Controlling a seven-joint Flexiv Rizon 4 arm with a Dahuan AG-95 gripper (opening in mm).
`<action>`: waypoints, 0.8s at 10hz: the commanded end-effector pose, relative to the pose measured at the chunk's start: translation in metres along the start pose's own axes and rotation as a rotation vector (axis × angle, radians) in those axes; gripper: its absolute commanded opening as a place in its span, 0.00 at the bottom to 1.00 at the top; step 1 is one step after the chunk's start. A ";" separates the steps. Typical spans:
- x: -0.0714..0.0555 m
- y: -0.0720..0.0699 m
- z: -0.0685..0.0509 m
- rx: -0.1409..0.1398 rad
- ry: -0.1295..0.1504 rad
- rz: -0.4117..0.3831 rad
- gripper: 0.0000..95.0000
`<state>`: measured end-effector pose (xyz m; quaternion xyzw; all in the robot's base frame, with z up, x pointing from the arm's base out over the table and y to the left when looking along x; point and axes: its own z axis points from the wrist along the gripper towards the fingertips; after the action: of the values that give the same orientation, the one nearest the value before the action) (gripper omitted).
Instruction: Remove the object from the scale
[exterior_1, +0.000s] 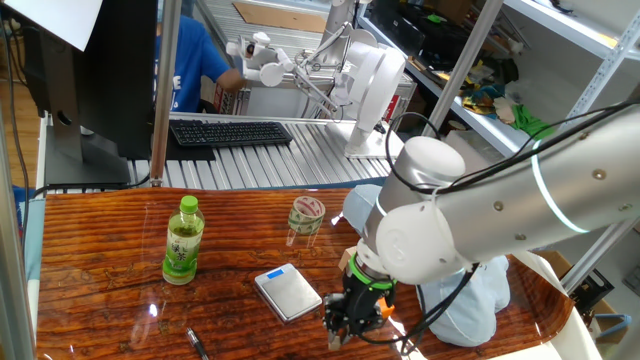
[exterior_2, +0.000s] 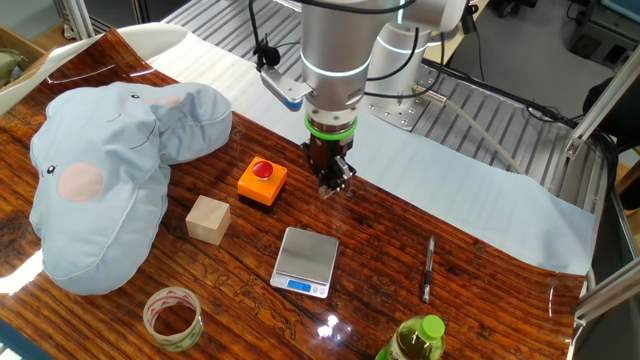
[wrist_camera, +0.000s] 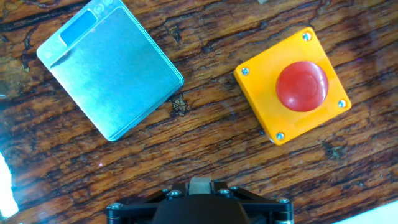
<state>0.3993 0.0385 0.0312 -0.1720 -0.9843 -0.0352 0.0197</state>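
Gripper (exterior_2: 331, 182) hanging fingers-down over the wooden table (exterior_2: 480, 280), just beside the orange box (exterior_2: 262, 182) with red button. Pocket scale (exterior_2: 306, 260) nearer the camera, plate bare. 1 tan cube (exterior_2: 208, 219) beside the blue plush (exterior_2: 100, 180).

I see the scale (wrist_camera: 111, 67) lying flat on the worktop (wrist_camera: 205, 149) — a silver-grey plate, bare, with its light-blue display strip at one end. Nothing sits pinched between the fingers (wrist_camera: 217, 188).
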 end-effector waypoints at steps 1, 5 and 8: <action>0.002 -0.002 -0.001 0.001 -0.008 -0.004 0.00; 0.004 -0.004 0.005 -0.003 -0.020 -0.010 0.00; 0.005 -0.005 0.008 -0.007 -0.031 -0.006 0.00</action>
<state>0.3948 0.0363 0.0202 -0.1705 -0.9847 -0.0356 0.0024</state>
